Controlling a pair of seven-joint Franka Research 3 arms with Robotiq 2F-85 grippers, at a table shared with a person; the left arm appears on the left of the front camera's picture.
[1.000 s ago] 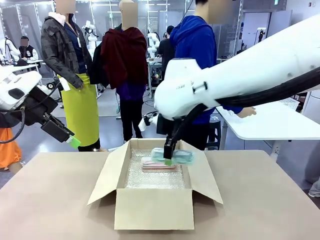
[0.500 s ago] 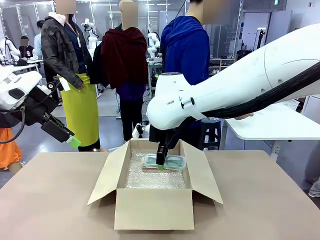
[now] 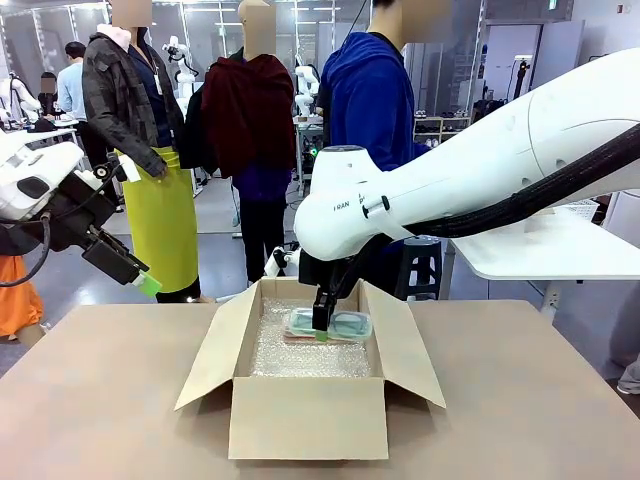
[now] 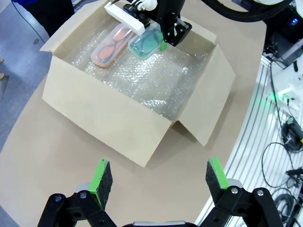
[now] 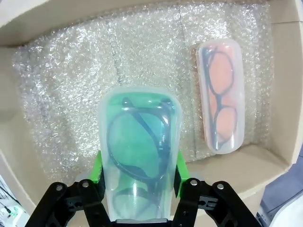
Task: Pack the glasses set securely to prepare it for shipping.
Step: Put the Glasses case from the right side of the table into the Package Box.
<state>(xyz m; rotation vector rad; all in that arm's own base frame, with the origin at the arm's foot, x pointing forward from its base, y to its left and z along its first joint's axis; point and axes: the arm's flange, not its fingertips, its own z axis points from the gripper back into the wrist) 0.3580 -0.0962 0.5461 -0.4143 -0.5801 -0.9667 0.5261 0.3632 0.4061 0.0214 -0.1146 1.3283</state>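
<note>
**Desk:** What have you got closest to you?

**Operator:** On my front camera, the tan table (image 3: 90, 400) and the near wall of an open cardboard box (image 3: 305, 418), all four flaps folded outward. My left gripper (image 4: 158, 176) hangs off to the left, above the table edge and well clear of the box. Its jaws are spread wide with nothing between the green pads.

**Desk:** And inside the box?

**Operator:** I see bubble wrap (image 5: 66, 94) lining the floor. My right gripper (image 5: 138, 172) reaches down into the far half of the box. It is clamped around the middle of the mint green case (image 5: 139, 137), with a pad on each long side. Dark-framed glasses show through the clear top. I can't tell whether the case's underside touches the lining.

**Desk:** Where is the other one?

**Operator:** The pale pink case (image 5: 221, 94) lies flat on the bubble wrap beside the mint one, roughly parallel to it. A strip of lining separates the two, and nothing grips the pink case. Its outer long side sits close to a box wall.

**Desk:** Anything beyond that?

**Operator:** A person in a blue hoodie (image 3: 370, 90) stands past the table's far edge, behind my right arm.
</note>
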